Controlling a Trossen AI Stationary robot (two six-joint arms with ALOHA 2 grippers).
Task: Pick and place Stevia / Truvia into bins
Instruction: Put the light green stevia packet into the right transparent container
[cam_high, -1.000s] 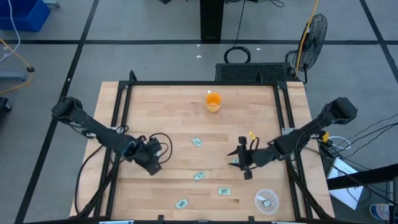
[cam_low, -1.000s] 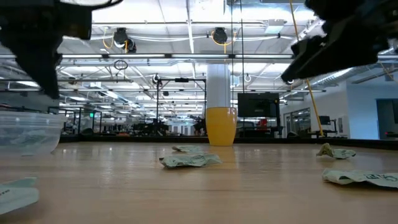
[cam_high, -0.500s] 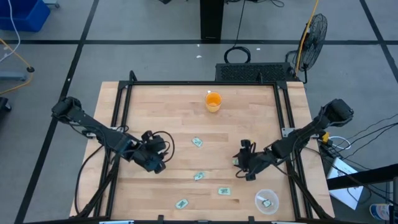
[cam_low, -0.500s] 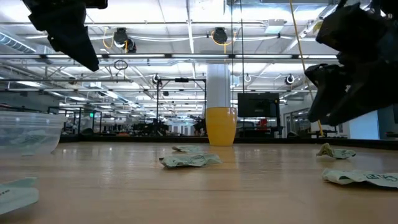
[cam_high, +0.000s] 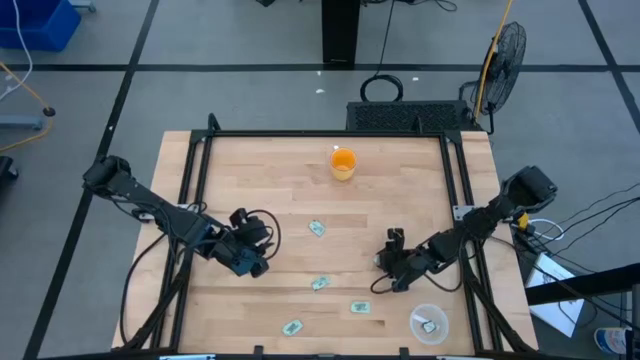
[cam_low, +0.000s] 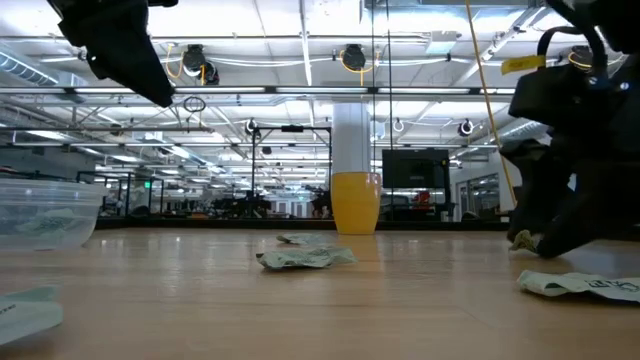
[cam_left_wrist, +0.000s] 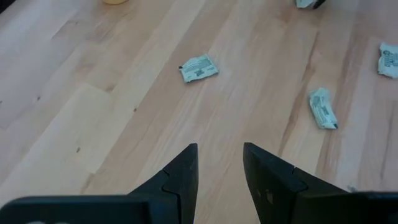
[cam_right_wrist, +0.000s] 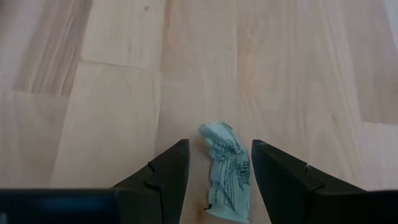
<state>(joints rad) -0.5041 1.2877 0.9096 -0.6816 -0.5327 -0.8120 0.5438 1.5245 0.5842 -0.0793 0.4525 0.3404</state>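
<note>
Several green-and-white Stevia packets lie flat on the wooden table: one (cam_high: 317, 229) mid-table, and others (cam_high: 320, 283), (cam_high: 360, 307), (cam_high: 291, 327) nearer the near edge. One more packet lies inside a clear cup (cam_high: 430, 322) at the near right. My right gripper (cam_high: 385, 263) is low at the table and open. Its fingers stand on either side of a crumpled packet (cam_right_wrist: 227, 171), which also shows in the low view as the packet (cam_low: 523, 241). My left gripper (cam_left_wrist: 219, 152) is open and hovers above bare wood left of centre (cam_high: 252, 252).
An orange cup (cam_high: 343, 163) stands near the far edge at the middle. A clear cup (cam_low: 40, 215) with packets inside shows at the low view's left edge. A black frame (cam_high: 330, 134) borders the table. Bare wood lies between the two arms.
My right gripper has moved toward the near edge and come down to the table, so its open fingers now straddle a packet. My left gripper has shifted a little toward the table's right and stayed raised. No packet has moved.
</note>
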